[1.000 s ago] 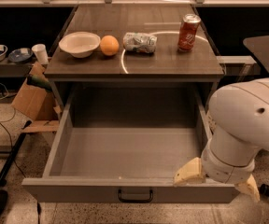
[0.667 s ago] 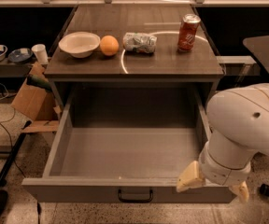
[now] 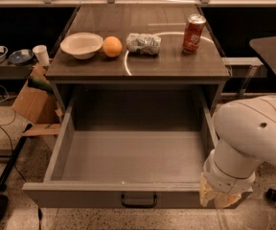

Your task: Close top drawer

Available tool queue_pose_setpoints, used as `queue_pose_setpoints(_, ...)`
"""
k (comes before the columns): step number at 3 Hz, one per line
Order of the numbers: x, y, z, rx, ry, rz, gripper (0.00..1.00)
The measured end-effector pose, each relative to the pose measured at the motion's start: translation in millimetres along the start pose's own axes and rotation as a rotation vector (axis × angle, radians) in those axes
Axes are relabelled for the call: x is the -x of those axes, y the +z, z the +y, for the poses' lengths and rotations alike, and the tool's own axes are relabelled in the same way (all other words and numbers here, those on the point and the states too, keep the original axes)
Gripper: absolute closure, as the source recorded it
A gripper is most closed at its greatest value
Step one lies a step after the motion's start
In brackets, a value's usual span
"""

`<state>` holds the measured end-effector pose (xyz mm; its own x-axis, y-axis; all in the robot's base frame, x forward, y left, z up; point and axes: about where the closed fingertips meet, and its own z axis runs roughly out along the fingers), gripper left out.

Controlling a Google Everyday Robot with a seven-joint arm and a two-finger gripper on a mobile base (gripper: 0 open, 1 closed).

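The top drawer [image 3: 128,157] is a wide, deep grey drawer, pulled far out of the cabinet, and its inside is bare. Its flat front panel [image 3: 75,195] runs along the bottom of the camera view, with a black bar handle [image 3: 139,201] at its centre. My gripper [image 3: 218,199] hangs under the big white arm [image 3: 253,133]. It is at the right end of the front panel, right of the handle, and covers that corner of the drawer. No other drawer shows.
The cabinet top [image 3: 176,66] bears a white bowl [image 3: 82,44], an orange [image 3: 112,46], a crumpled silver packet [image 3: 143,43] and a red can [image 3: 194,33]. A cardboard box [image 3: 32,102] and a white cup [image 3: 42,55] stand at the left. A dark table [image 3: 272,51] is at the right.
My arm has sunk lower, bringing the gripper tight against the right end of the front panel. The drawer is as far out as before.
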<state>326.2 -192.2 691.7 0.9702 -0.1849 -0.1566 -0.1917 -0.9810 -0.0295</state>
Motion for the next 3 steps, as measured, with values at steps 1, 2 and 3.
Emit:
queue_pose_setpoints(1, -6, 7, -2, -0.015, 0.003, 0.012, 0.87)
queue_pose_setpoints(2, -17, 12, -4, -0.032, 0.023, 0.030, 1.00)
queue_pose_setpoints(3, -24, 14, -5, -0.044, 0.032, 0.038, 1.00)
